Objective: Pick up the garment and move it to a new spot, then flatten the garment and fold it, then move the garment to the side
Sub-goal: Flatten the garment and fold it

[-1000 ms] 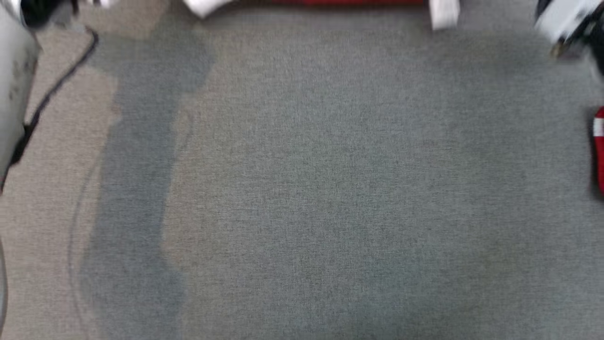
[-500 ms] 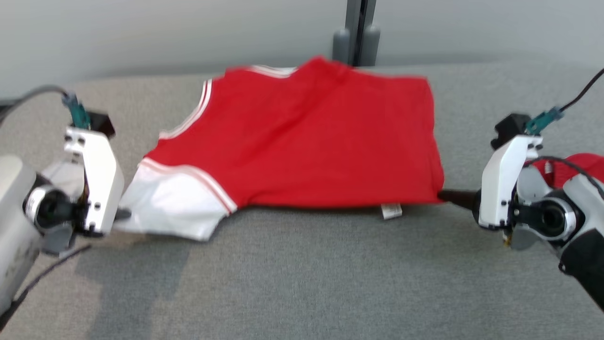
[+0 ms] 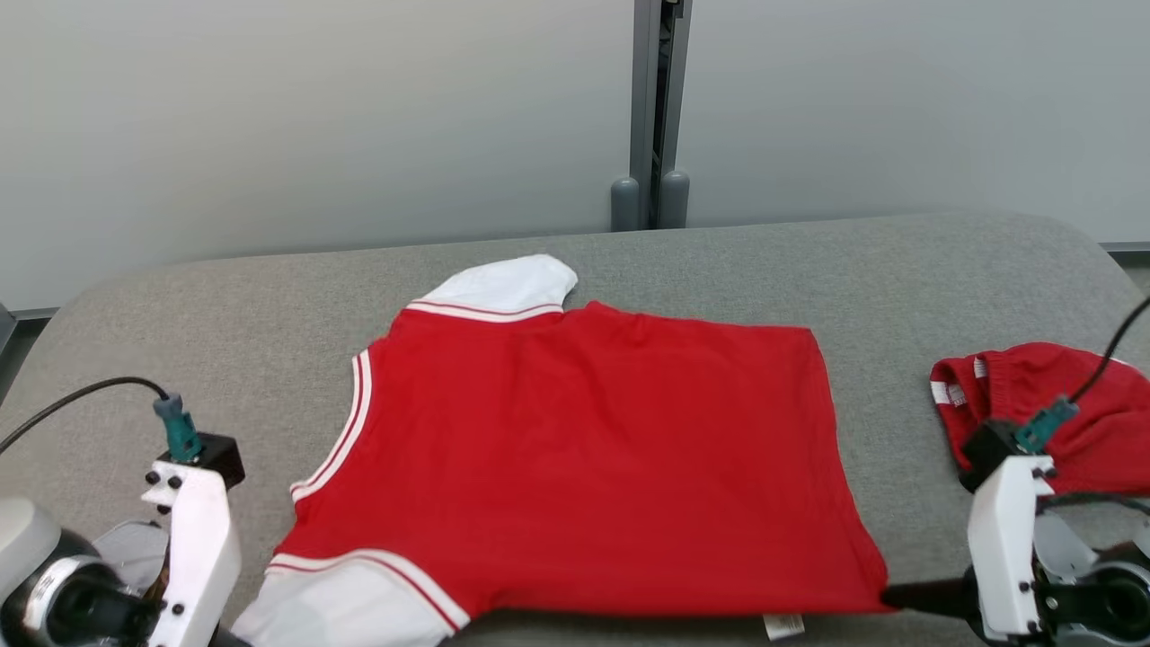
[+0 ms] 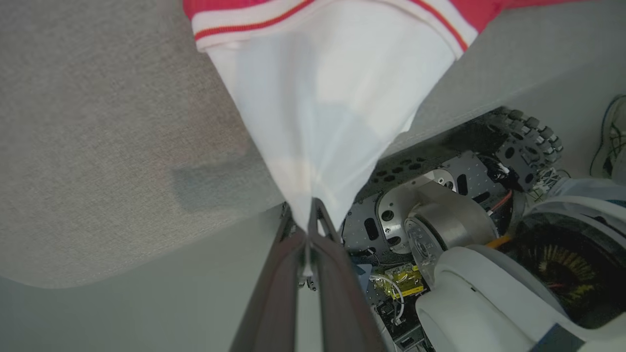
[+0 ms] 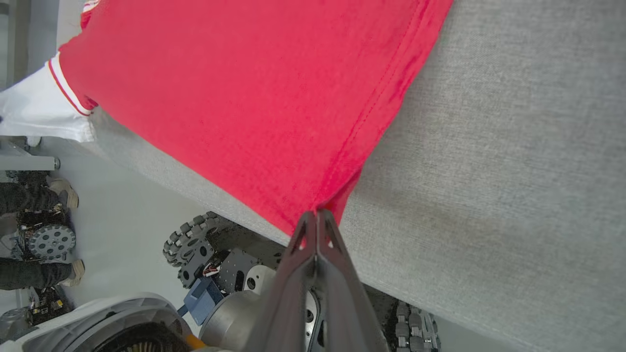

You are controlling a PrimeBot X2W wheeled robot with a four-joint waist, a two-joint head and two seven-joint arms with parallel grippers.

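Garment (image 3: 584, 467): red top with white sleeves, spread on the desk (image 3: 719, 261), with its near edge along the front rim.
Sleeve (image 4: 323, 107): the near white one is drawn taut past the rim.
Left pincer (image 4: 308, 222): fingers together, clamped on that sleeve's tip.
Right pincer (image 5: 317, 217): fingers together, clamped on the red hem corner (image 5: 337, 195), beside the tag (image 3: 778, 625).
Handling: judged light, limp knit. It will sag and crease between your two holds and stretch under a hard pull. Not fragile.
Where to hold: you have both ends of the near edge. For folds, take hems or seams, both layers.
Neighbour: another red cloth (image 3: 1042, 404) lies apart on the right; steer clear.
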